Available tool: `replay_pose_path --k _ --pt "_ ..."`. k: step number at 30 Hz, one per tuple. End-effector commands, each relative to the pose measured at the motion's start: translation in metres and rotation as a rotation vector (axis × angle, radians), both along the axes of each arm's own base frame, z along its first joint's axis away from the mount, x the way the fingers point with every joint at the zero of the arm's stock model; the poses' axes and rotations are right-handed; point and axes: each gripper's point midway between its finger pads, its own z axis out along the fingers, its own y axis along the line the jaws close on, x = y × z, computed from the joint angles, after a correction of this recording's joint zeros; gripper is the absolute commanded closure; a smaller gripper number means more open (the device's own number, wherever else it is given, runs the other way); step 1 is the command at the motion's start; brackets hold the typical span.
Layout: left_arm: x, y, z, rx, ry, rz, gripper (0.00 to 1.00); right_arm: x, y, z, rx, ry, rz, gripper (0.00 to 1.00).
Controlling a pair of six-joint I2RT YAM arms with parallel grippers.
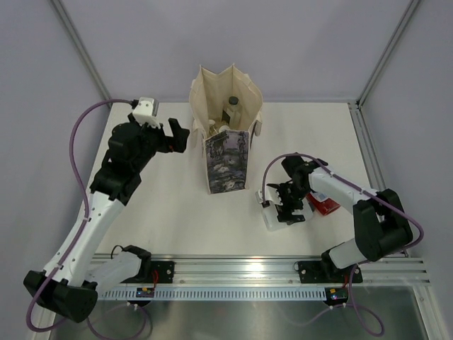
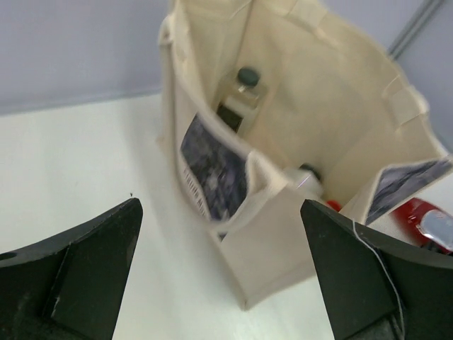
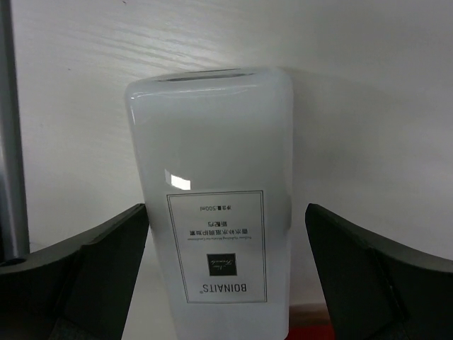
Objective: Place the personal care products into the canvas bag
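Note:
The canvas bag (image 1: pixel 225 113) stands upright at the back middle of the table, its mouth open and its painted side (image 1: pixel 226 161) facing the arms. Bottles stand inside it, one with a dark cap (image 2: pixel 248 76). My left gripper (image 1: pixel 181 136) hangs open just left of the bag (image 2: pixel 297 127), with nothing between its fingers (image 2: pixel 92 269). The white rectangular bottle (image 1: pixel 271 219) lies on the table to the right of the bag. My right gripper (image 1: pixel 287 205) is low over this bottle (image 3: pixel 212 177), open, one finger (image 3: pixel 106 269) on each side with a gap. The flat red bottle (image 1: pixel 325 205) lies just right of it.
An aluminium rail (image 1: pixel 226 273) carrying both arm bases runs along the near edge. Metal frame posts (image 1: pixel 361 106) rise at the back corners. A grey bar (image 3: pixel 10 142) shows at the left of the right wrist view. White tabletop (image 1: pixel 177 205) lies in front of the bag.

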Motion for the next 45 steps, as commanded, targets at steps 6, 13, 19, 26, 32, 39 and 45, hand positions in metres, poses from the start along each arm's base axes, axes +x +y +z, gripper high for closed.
replay_pose_path --k 6,13,19,26,32,39,45 --pt "-0.024 0.055 -0.052 -0.023 0.047 0.268 0.01 0.029 -0.010 -0.031 -0.161 -0.125 -0.072 0.01" --pt "-0.027 0.062 -0.054 -0.034 0.046 0.306 0.01 0.026 -0.006 -0.035 -0.207 -0.102 -0.117 0.17" --pt "-0.027 0.062 -0.055 -0.048 0.053 0.312 0.01 0.015 0.010 -0.024 -0.159 0.010 -0.225 0.74" --pt "-0.028 0.063 -0.062 -0.075 0.071 0.323 0.01 0.010 0.048 0.056 0.241 0.240 -0.459 1.00" --pt "-0.023 0.059 -0.071 -0.111 0.096 0.319 0.01 0.037 0.060 0.140 0.581 0.369 -0.599 1.00" --pt "-0.020 0.055 -0.076 -0.144 0.116 0.311 0.01 0.057 0.077 0.259 0.887 0.292 -0.578 1.00" --pt "-0.021 0.058 -0.080 -0.161 0.118 0.318 0.01 0.084 0.089 0.351 1.066 0.202 -0.583 1.00"
